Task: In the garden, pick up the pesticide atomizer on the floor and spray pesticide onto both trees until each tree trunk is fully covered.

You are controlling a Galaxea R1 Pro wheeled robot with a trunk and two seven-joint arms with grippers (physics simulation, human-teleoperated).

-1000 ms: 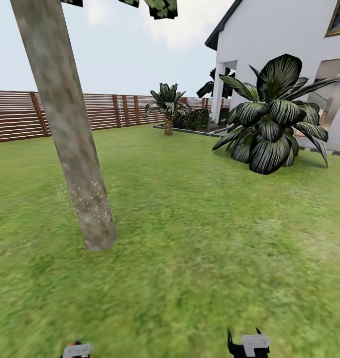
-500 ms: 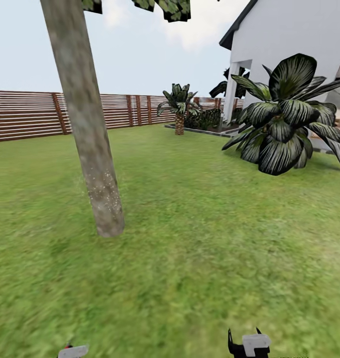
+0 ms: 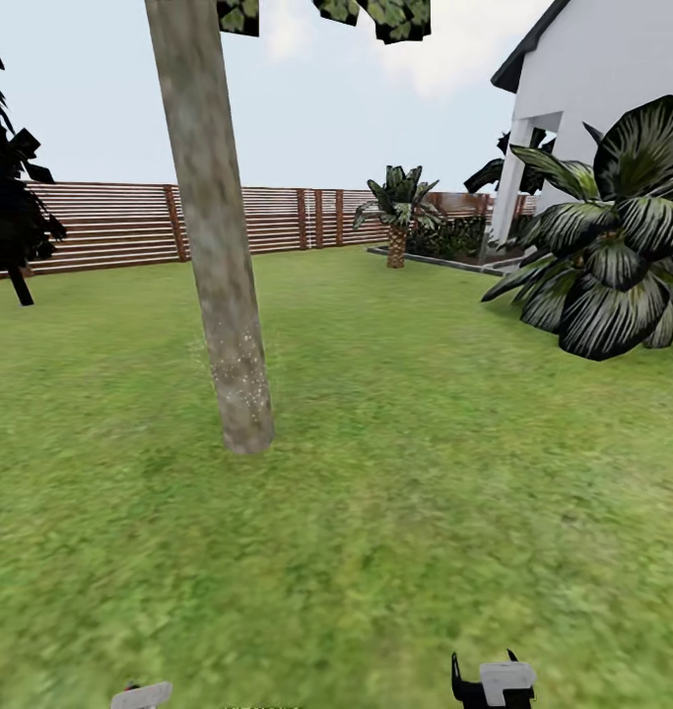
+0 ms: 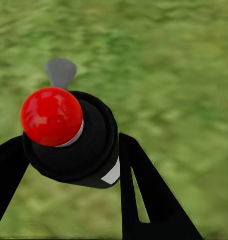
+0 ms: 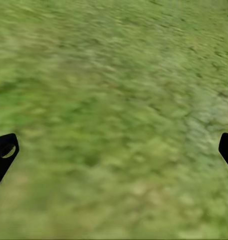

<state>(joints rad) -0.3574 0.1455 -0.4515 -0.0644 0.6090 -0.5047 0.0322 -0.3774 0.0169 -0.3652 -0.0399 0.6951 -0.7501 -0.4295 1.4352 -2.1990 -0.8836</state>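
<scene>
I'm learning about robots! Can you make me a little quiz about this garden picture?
1. True or false: the left gripper holds the atomizer.
2. What stands behind the tree trunk? A) brick wall B) wooden fence C) hedge
3. Fill in: the right gripper is ____ over the grass.

Key: 1 true; 2 B; 3 open

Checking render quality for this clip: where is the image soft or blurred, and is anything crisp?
Head view: the near green grass lawn is smeared and textureless, while the pale mottled tree trunk and brown slatted wooden fence stay sharp. Left wrist view: the red-capped black atomizer is crisp against blurred grass. Right wrist view: grass uniformly blurred; no cast shadows.
</scene>
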